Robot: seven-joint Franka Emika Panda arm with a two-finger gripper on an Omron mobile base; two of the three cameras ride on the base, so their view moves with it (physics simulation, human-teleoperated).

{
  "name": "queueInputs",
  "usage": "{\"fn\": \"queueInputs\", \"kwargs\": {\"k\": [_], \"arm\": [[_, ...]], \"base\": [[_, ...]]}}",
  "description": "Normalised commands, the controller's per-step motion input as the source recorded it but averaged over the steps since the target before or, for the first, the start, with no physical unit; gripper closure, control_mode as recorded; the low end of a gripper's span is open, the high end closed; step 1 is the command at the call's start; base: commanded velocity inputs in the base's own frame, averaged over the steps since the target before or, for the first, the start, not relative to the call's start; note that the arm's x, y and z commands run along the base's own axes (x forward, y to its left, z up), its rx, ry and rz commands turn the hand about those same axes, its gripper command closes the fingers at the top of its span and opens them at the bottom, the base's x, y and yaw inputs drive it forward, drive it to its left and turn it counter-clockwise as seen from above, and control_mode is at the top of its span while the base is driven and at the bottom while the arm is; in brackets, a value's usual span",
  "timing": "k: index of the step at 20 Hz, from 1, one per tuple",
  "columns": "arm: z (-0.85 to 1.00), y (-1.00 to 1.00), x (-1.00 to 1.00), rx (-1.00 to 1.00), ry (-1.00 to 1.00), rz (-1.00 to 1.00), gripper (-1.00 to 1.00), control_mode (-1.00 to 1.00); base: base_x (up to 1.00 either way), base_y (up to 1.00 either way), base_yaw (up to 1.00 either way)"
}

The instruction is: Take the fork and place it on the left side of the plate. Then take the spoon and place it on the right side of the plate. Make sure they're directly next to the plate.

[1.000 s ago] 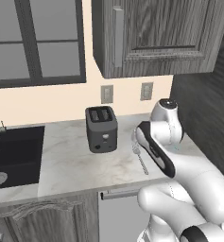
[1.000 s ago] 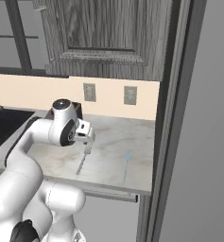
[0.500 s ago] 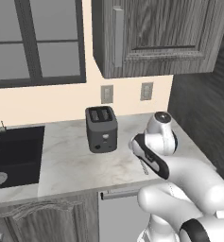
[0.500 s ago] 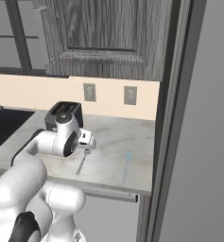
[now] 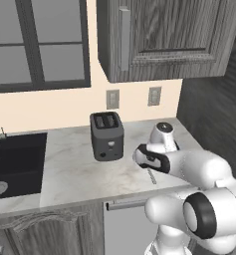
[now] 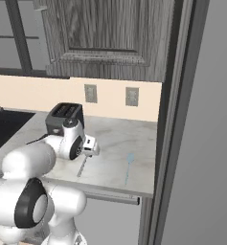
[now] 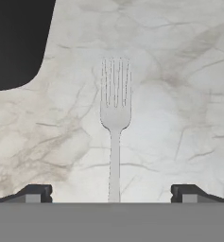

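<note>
Silver fork [image 7: 115, 123] flat between wide-open claw [image 7: 112, 193] tips, untouched.

toaster [image 5: 107, 135] on counter [image 5: 74, 169] | sink [image 5: 15, 157] left | outlets [image 5: 112, 99] behind

Setting: domestic kitchen, rendered.
Worktop: pale marbled counter [image 5: 79, 169] beneath the jaws, with wood-grain base cabinets below it.
Appliance: black two-slot toaster [image 5: 106, 135] on the counter, beyond the jaws toward the wall.
Sink: dark basin [image 5: 12, 162] set into the counter, well off to the jaws' left.
Storage: dark wood wall cabinet [image 6: 105, 38] overhead.
Wall: cream backsplash with two outlets [image 6: 90, 93]; window [image 5: 37, 45] above the sink.
</note>
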Motion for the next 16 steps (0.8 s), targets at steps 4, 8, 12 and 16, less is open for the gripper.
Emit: {"fn": "queueInputs", "kwargs": {"k": [4, 8, 12, 16], "arm": [[-0.33, 0.00, 0.18, 0.02, 0.17, 0.00, -1.00, -1.00], [-0.31, 0.00, 0.04, 0.02, 0.10, 0.00, -1.00, -1.00], [-0.35, 0.00, -0.01, 0.00, 0.04, 0.00, -1.00, -1.00], [-0.38, 0.00, 0.00, 0.00, 0.00, 0.00, -1.00, -1.00]], "base": [[0.00, 0.00, 0.00], [0.00, 0.00, 0.00], [0.00, 0.00, 0.00], [0.00, 0.00, 0.00]]}}
